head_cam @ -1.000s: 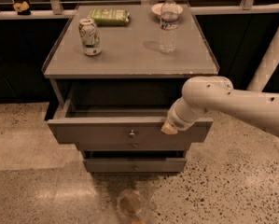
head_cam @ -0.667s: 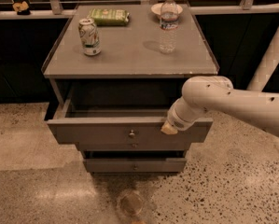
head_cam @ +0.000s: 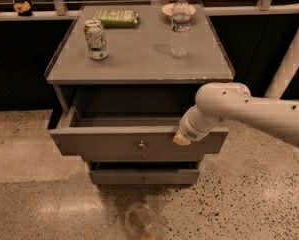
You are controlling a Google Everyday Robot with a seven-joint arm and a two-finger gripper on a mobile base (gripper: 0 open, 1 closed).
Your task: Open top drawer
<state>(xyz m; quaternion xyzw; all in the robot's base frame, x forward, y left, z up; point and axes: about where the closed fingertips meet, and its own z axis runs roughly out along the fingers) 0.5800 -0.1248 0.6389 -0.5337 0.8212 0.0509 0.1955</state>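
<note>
The top drawer point(head_cam: 104, 143) of the grey-brown cabinet is pulled out, with its plain grey inside showing and a small round brass knob point(head_cam: 141, 144) at the middle of its flat front. My white arm reaches in from the right. My gripper point(head_cam: 181, 138) is at the drawer's front top edge, right of the knob; its white body and tan tip show. A narrower drawer front point(head_cam: 144, 176) sits below, shut.
On the cabinet top point(head_cam: 139, 59) stand a soda can point(head_cam: 96, 39), a green snack bag point(head_cam: 117, 17), a water bottle point(head_cam: 180, 26) and a small bowl point(head_cam: 167, 9). A white post point(head_cam: 291, 59) rises at the right. A round mark point(head_cam: 140, 218) lies on the speckled floor in front.
</note>
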